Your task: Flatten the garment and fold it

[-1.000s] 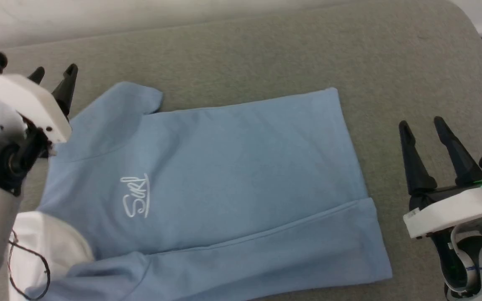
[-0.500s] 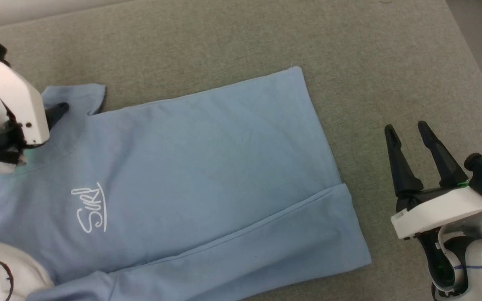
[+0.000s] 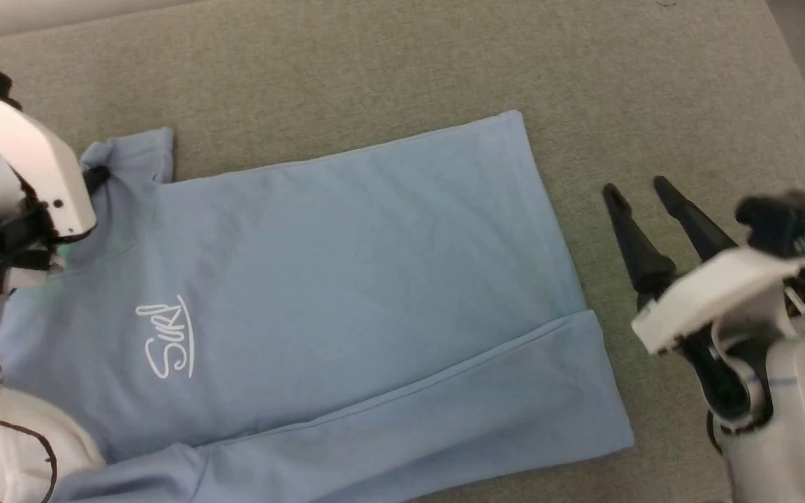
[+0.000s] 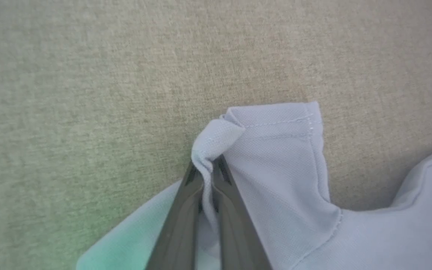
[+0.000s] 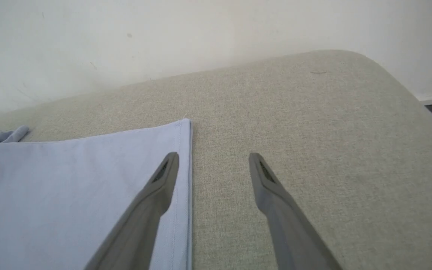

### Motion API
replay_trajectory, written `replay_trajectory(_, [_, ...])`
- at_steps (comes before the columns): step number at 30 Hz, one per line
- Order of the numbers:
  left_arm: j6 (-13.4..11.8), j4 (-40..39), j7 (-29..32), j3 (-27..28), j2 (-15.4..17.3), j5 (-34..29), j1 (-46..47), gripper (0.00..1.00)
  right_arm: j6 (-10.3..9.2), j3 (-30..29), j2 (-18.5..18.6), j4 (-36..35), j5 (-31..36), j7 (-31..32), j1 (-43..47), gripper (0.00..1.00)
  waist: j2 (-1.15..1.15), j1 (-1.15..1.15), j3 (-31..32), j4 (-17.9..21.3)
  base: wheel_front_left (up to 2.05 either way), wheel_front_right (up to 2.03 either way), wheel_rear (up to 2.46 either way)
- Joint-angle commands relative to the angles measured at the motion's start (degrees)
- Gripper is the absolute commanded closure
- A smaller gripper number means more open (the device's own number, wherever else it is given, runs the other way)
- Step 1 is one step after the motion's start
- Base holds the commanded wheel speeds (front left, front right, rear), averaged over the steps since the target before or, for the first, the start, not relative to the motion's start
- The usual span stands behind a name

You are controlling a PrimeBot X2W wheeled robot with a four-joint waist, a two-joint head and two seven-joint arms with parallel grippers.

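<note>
The grey-green surface (image 3: pixel 388 63) takes most of the head view, and the shirt (image 3: pixel 346 279) lies on it front side up, from the left edge to a little right of the middle. Its body looks flat and almost without wrinkles, so I judge the flattening as nearly done. Along the lower edge a long strip (image 3: pixel 444 412) is already turned over onto the body, which seems to be the first fold.

At the upper left the sleeve (image 3: pixel 140 150) sticks out from the body and is not yet folded in. The left gripper (image 4: pixel 205 168) has its fingers closed on the corner of this sleeve, and the cloth bunches into a small hump just past the tips.

The right gripper (image 3: pixel 636 187) is at the right of the head view, just beside the hem (image 3: pixel 556 230). Its fingers are spread apart and hold nothing. In the right wrist view one finger lies over the cloth just inside the hem edge; whether it touches I cannot tell.

The small white logo (image 3: pixel 168 346) is at the lower left. The far side and the crosswise folds remain to do, I think.
</note>
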State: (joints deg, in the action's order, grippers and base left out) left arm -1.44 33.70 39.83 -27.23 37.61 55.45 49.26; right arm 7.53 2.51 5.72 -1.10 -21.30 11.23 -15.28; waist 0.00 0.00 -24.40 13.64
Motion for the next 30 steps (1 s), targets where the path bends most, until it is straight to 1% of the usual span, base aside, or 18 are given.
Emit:
replay_trajectory(1, [0.60,0.74,-0.82,-1.54,-2.03,-0.59,-4.24,1.00,-0.04,0.67,0.68,2.66,-1.49,2.44,-3.39,0.00,0.00,0.00,0.63,-1.18,0.00,0.00,0.00])
replay_trajectory(4, [1.10,-1.48,-5.06,-1.09,-2.69,-1.70,-3.18,1.00,-0.04,1.45,2.08,9.49,-3.88,7.92,-9.72,0.00,0.00,0.00,0.88,-3.33,0.00,0.00,0.00])
replay_trajectory(9, [1.69,-6.38,-10.00,-1.66,-4.03,-4.12,-1.52,1.00,-0.04,3.59,4.23,21.54,-6.21,16.52,-20.17,0.00,0.00,0.00,0.46,-7.43,0.00,0.00,0.00])
replay_trajectory(15, [1.70,-11.86,-12.84,-2.64,-5.60,-6.07,-0.02,1.00,-0.04,5.86,6.00,33.31,-6.05,21.34,-30.49,0.00,0.00,0.00,-1.21,-11.23,0.00,0.00,0.00])
replay_trajectory(19, [1.61,-13.77,-13.84,-2.89,-5.91,-6.62,0.14,1.00,-0.04,7.50,5.73,40.43,-5.83,23.61,-34.73,0.00,0.00,0.00,-1.89,-12.20,0.00,0.00,0.00])
replay_trajectory(21, [1.54,-14.28,-14.01,-3.02,-6.05,-6.70,0.13,1.00,-0.04,8.49,5.57,44.21,-5.90,26.20,-35.71,0.00,0.00,0.00,-2.02,-12.48,0.00,0.00,0.00])
replay_trajectory(22, [1.52,-14.45,-14.12,-3.07,-6.10,-6.74,0.10,1.00,-0.04,9.03,5.48,46.07,-6.13,28.07,-36.00,0.09,0.00,0.00,-2.01,-12.58,0.00,0.00,0.00])
replay_trajectory(23, [1.50,-14.56,-14.20,-3.12,-6.12,-6.77,0.06,1.00,-0.04,9.67,5.44,47.63,-6.23,29.76,-36.22,0.53,0.00,0.00,-1.95,-12.65,0.00,0.00,0.00])
replay_trajectory(24, [1.48,-14.64,-14.29,-3.15,-6.11,-6.79,0.02,1.00,-0.04,10.46,5.38,48.88,-6.42,31.48,-36.33,0.88,0.00,0.00,-1.89,-12.66,0.00,0.00,0.00])
replay_trajectory(25, [1.46,-14.69,-14.39,-3.16,-6.09,-6.80,-0.05,1.00,-0.04,11.00,5.29,49.77,-6.83,32.76,-36.38,1.00,0.00,0.00,-1.80,-12.66,0.00,0.00,0.00])
replay_trajectory(28, [1.48,-14.70,-14.74,-3.14,-5.88,-6.82,-0.32,1.00,-0.04,12.61,5.39,50.49,-7.62,33.72,-36.46,1.00,0.00,0.00,-1.35,-12.44,0.00,0.00,0.00])
replay_trajectory(30, [1.41,-14.64,-15.61,-2.93,-5.70,-6.99,-0.55,1.00,-0.04,13.46,5.96,49.30,-8.25,31.59,-36.76,1.00,0.00,0.00,-0.83,-12.35,0.00,0.00,0.00])
